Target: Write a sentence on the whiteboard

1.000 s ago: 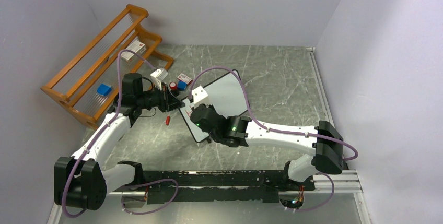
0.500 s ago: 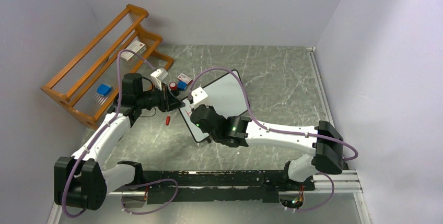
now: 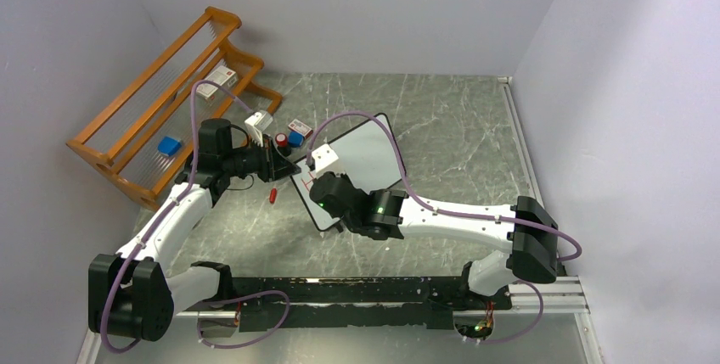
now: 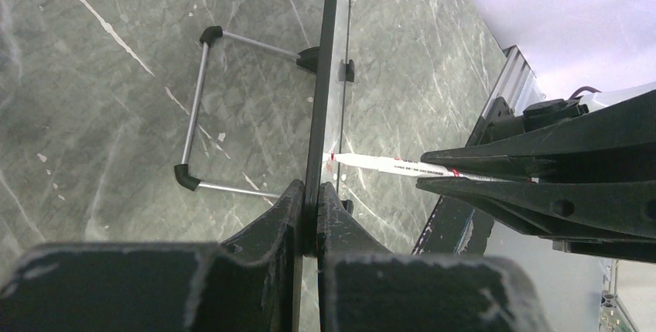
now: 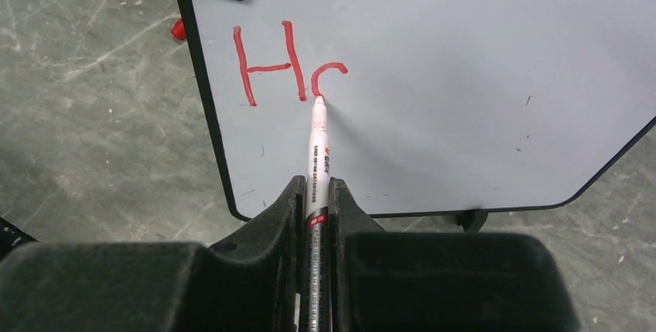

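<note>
Nearest, the right gripper [image 5: 316, 193] had its jaws clamped on a slim white marker with a red tip [image 5: 318, 146], and that tip touched the small white whiteboard with a thin black frame [image 5: 464, 77]. The red handwritten lettering [image 5: 267, 69] showed an H and an unfinished curved stroke. The board stood mid-table on the grey-green marble tabletop [image 3: 458, 143], its edge pinched between the left gripper's [image 4: 309, 202] closed jaws. Farther off, an orange wooden rack [image 3: 161, 101] stood by the left wall.
</note>
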